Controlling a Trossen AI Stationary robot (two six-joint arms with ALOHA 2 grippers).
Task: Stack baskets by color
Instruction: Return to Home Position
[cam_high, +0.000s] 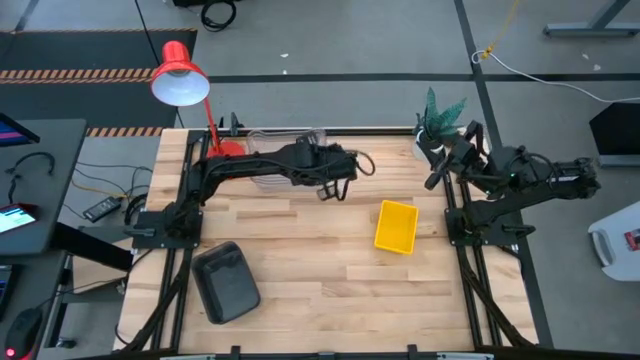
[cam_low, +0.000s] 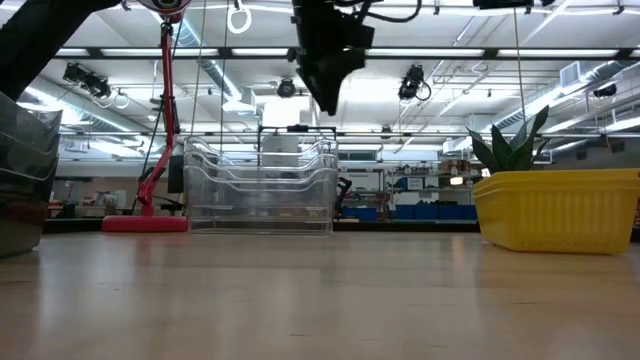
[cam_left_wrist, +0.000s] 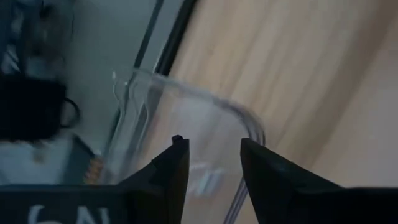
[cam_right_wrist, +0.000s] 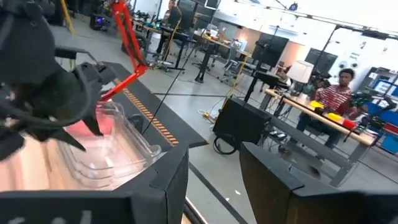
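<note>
a: the step in hand looks like bringing the arms home. how to do it well?

b: i think the left gripper (cam_high: 335, 182) should first rise straight up, so that it passes free of the rim of the clear baskets (cam_high: 270, 180). only then should it fold back toward its base. the red lamp (cam_high: 180, 78) stands near that path, so the elbow should keep off its stem.

a: and the claw (cam_low: 325, 95) itself?

b: in the left wrist view its fingers (cam_left_wrist: 171, 174) stand a moderate gap apart, with nothing between them. it holds nothing.

a: where do the baskets lie from it, going left to right?

b: the dark grey baskets (cam_high: 227, 282) are well apart from it, to its left and toward the near edge. the clear baskets are nested in one stack just below the claw and a little to its left, not touching it. in the low view the claw hangs above the right end of the stack. the yellow baskets (cam_high: 396, 226) sit apart to its right, nearer the front. farther right, the right gripper (cam_high: 440, 165) waits beside the small plant (cam_high: 442, 110), also parted and empty.

a: so the sorting is finished?

b: i judge yes, there is one pile per colour. how many are in each pile i cannot tell.
</note>
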